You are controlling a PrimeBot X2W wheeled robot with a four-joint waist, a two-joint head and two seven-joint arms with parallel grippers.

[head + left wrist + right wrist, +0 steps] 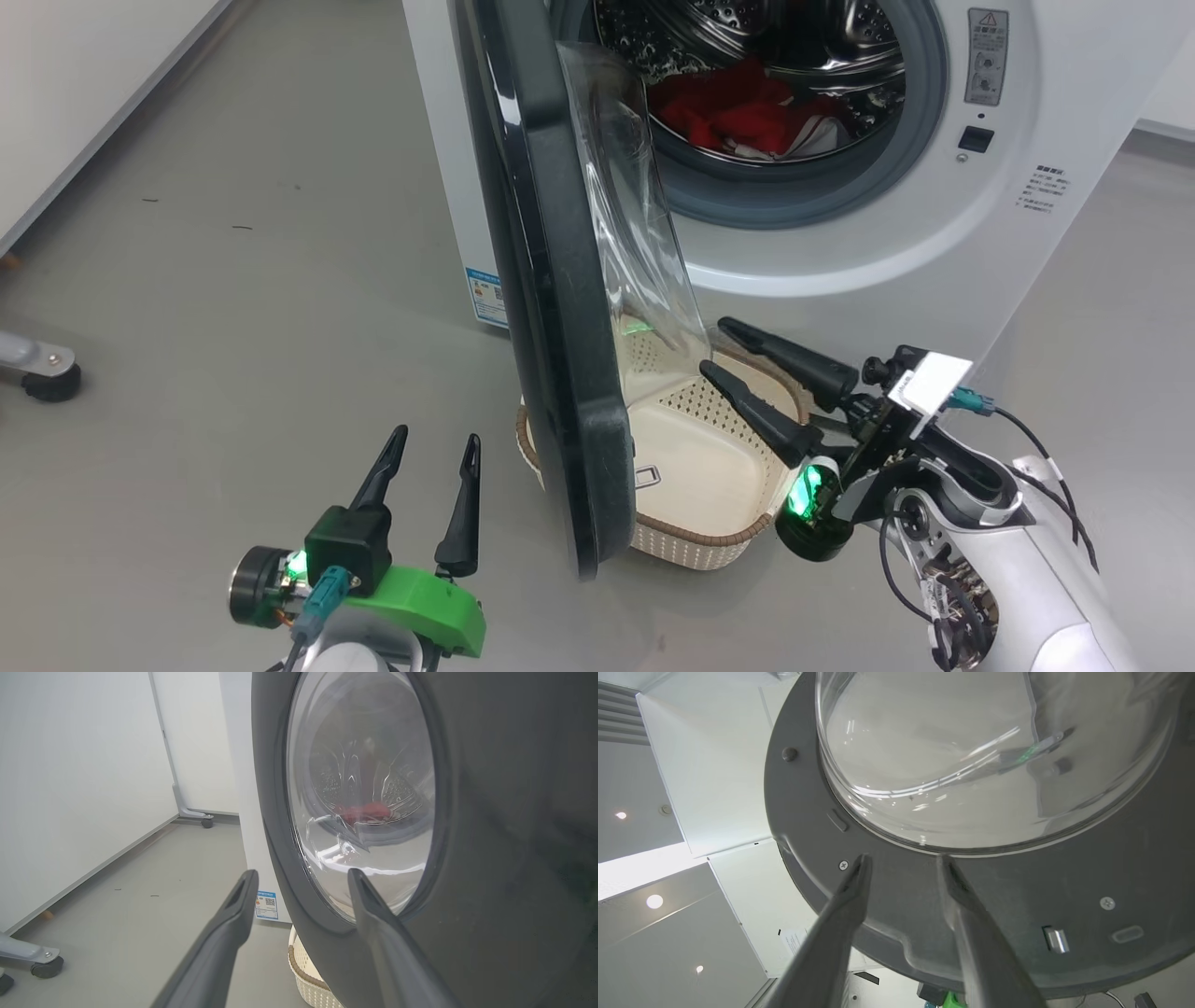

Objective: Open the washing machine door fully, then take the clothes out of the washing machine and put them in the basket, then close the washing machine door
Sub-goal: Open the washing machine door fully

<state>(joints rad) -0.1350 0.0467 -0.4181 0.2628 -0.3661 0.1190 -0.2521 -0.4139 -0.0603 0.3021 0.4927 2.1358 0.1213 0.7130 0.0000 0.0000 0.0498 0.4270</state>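
The washing machine (840,243) stands at the top right with its drum open, and the red clothes (747,117) lie inside. Its black door (551,280) juts out edge-on toward me, glass bowl (635,215) on the right side. The cream basket (691,457) sits on the floor under the door. My right gripper (715,345) is open above the basket, tips close to the door's inner face (896,914) just below the bowl (994,756), holding nothing. My left gripper (437,437) is open and empty left of the door, facing its outer window (359,812).
A wheeled stand foot (37,369) rests on the grey floor at far left, along a white wall panel (84,84). Another caster (205,822) stands by the far wall. Open floor lies between my left arm and that wall.
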